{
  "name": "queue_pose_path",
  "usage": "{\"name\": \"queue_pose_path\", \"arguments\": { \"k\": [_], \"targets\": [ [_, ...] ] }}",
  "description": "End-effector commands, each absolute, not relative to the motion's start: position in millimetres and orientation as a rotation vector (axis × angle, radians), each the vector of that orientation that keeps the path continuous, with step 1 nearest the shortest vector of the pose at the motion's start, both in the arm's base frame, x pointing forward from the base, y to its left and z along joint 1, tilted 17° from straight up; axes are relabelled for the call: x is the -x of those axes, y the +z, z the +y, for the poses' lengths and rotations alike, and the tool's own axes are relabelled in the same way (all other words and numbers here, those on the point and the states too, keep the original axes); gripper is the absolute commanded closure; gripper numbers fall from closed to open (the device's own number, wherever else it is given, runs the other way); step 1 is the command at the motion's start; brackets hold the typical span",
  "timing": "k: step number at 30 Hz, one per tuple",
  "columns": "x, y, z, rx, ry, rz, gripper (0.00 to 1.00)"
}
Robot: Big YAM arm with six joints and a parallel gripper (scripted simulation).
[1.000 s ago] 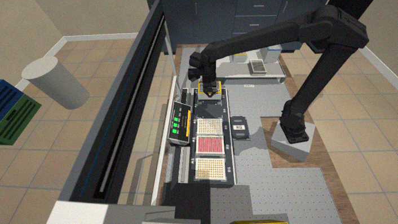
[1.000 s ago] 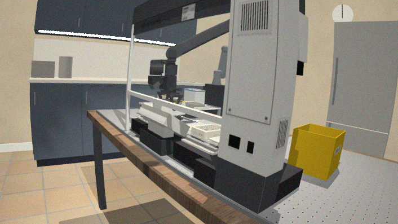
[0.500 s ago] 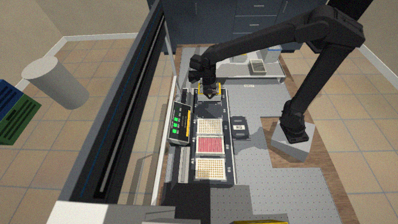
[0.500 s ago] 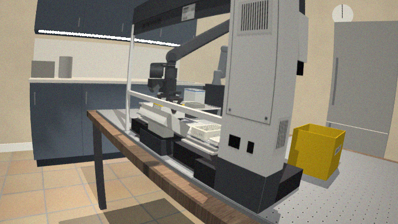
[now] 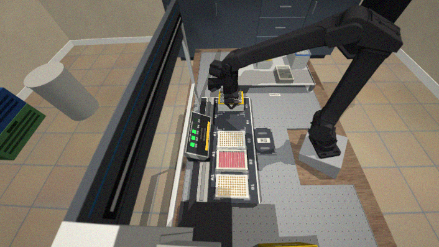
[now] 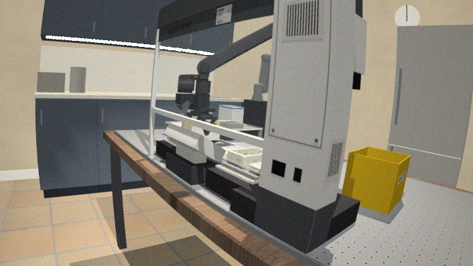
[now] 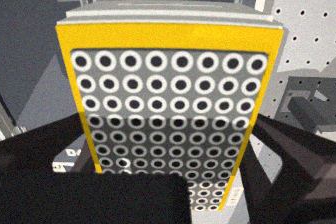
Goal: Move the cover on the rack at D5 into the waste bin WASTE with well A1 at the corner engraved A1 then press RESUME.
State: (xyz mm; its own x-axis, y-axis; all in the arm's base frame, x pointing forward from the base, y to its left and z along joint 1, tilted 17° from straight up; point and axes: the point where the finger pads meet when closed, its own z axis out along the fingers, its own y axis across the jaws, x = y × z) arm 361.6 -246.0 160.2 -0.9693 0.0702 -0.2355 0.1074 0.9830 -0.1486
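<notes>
My gripper (image 5: pixel 230 101) is shut on the tip rack (image 5: pixel 230 102), a grey box with a yellow top frame and rows of white-ringed tips. It holds the rack by the long sides at deck position D5, the far end of the black deck. In the wrist view the rack (image 7: pixel 170 115) fills the frame between my dark fingers, and its tips lie open with no cover on them. I cannot tell whether the rack rests flat in the locators. The yellow waste bin (image 6: pixel 376 179) stands on the table beyond the handler's near end.
D4 (image 5: pixel 231 122) is empty. An open plate (image 5: pixel 231 139), the red reservoir (image 5: pixel 231 159) and another open plate (image 5: pixel 231 185) follow towards the camera. The spare nest RG (image 5: pixel 263 140) lies right of the deck. The shelf (image 5: pixel 281 72) holds labware behind. The status panel (image 5: pixel 198 134) stands left.
</notes>
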Motion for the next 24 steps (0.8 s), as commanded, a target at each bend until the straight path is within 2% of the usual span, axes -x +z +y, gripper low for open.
{"name": "queue_pose_path", "arguments": {
  "k": [1, 24],
  "targets": [
    [-370.5, 177.5, -252.3, -0.128, -0.263, 2.858, 1.0],
    [-366.4, 171.3, -252.8, -0.129, -0.264, 2.857, 1.0]
  ]
}}
